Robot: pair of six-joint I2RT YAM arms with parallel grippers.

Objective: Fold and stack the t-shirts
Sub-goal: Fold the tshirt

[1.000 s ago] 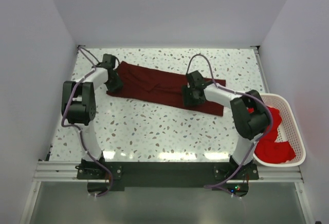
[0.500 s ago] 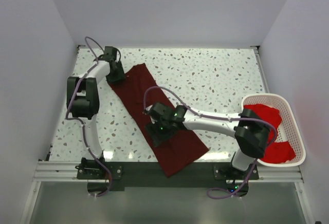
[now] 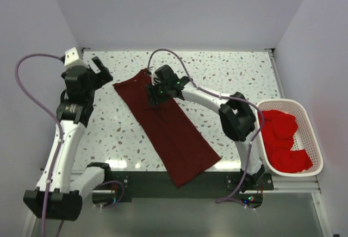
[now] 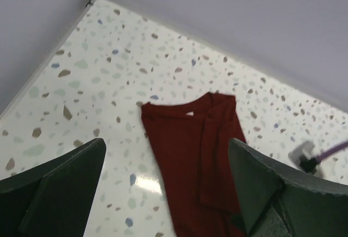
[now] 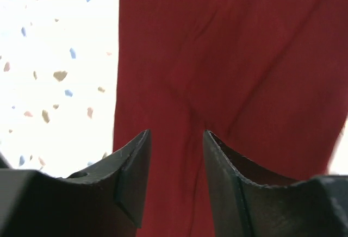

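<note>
A dark maroon t-shirt (image 3: 168, 125), folded into a long strip, lies diagonally on the table from back left to the front edge. Its collar end with a small white label (image 4: 190, 113) shows in the left wrist view. My left gripper (image 3: 103, 69) hangs wide open to the left of that end, touching nothing. In its own view the left gripper (image 4: 167, 144) looks down on the shirt (image 4: 196, 161). My right gripper (image 3: 154, 93) is low over the strip's upper part. The right gripper (image 5: 176, 133) has its jaws apart above creased maroon cloth (image 5: 234, 57). Brighter red t-shirts (image 3: 283, 139) fill the basket.
A white mesh basket (image 3: 312, 133) stands at the table's right edge, by the right arm's base. The speckled table (image 3: 228, 79) is walled at the back and both sides. The shirt's lower end (image 3: 190, 169) reaches the dark front rail.
The left gripper let go of the shirt's collar end, opened wide and drew up and left. The right gripper travelled up the strip from its middle to its far end, jaws narrowing.
</note>
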